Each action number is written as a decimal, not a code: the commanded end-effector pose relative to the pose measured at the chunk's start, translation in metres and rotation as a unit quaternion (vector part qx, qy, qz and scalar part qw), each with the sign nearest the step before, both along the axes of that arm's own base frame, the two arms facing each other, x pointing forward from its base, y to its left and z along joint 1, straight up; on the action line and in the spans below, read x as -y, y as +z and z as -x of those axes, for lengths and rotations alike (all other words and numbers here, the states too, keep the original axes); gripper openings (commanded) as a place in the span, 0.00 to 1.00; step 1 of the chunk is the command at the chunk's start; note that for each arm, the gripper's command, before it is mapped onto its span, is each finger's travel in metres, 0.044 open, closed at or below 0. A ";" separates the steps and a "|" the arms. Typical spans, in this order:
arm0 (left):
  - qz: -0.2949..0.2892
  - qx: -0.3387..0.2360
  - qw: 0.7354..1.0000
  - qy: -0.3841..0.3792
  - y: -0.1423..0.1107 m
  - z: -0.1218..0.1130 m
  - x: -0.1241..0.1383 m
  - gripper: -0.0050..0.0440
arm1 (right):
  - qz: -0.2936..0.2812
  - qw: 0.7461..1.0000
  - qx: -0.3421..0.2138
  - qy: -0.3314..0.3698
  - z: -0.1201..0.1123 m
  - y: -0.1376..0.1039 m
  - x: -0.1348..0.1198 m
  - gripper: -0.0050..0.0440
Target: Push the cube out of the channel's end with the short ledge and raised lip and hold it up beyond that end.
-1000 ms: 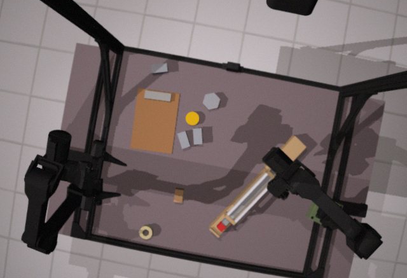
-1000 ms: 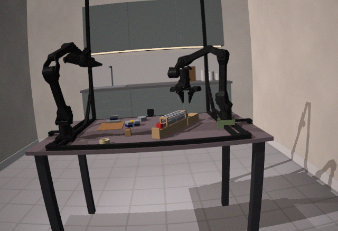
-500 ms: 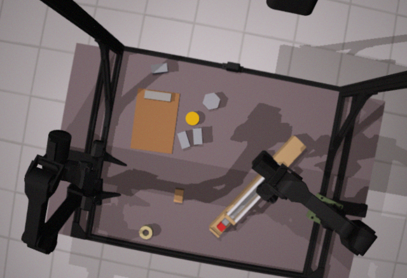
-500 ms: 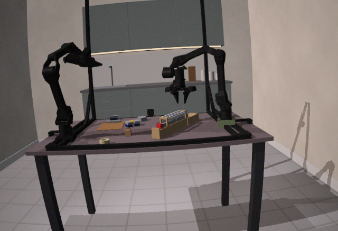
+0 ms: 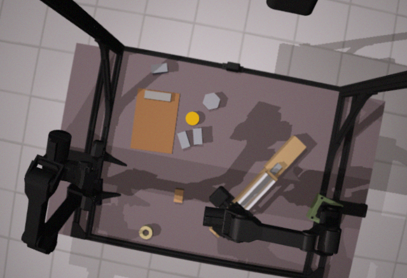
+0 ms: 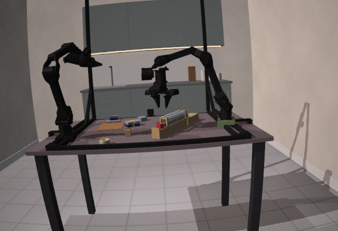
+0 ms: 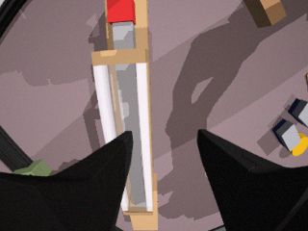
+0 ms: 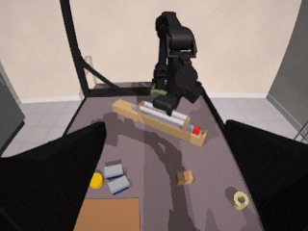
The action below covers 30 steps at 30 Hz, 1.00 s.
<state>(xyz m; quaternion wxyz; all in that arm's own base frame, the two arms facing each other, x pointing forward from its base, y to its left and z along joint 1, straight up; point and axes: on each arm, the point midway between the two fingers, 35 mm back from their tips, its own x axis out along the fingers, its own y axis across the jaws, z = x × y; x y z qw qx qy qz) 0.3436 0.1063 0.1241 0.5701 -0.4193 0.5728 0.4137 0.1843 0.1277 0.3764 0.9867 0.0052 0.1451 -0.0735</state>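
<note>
Cube (image 6: 159,125) (image 7: 120,11) (image 8: 196,130) is past the covered run, on what looks like the short ledge of the channel (image 5: 285,153) (image 6: 171,129) (image 7: 141,36) (image 8: 159,126), beside the grey bar's end (image 7: 123,36). Your left gripper (image 6: 162,107) (image 7: 165,136) is part-open and empty; right (image 5: 123,179) (image 6: 101,64) (image 8: 166,123) is wide open, empty. Expect a light, stiff cube, maybe slick. Pinch opposite side faces, high, clear of the lip. Cube's matte red, sharp-edged; channel's tan, wood-like; rails (image 7: 144,120) (image 8: 164,114) glossy white.
</note>
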 end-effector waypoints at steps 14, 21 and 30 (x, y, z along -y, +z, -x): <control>-0.004 -0.001 1.000 -0.002 -0.007 0.005 -0.109 0.55 | 0.000 1.000 0.001 -0.001 0.000 0.000 0.000 0.92; -0.004 -0.001 1.000 -0.002 -0.022 0.004 -0.109 0.55 | 0.000 1.000 0.001 -0.001 0.000 0.000 0.000 0.92; -0.004 -0.001 1.000 -0.002 -0.029 0.004 -0.109 0.55 | 0.000 1.000 0.001 -0.001 0.000 0.000 0.000 0.92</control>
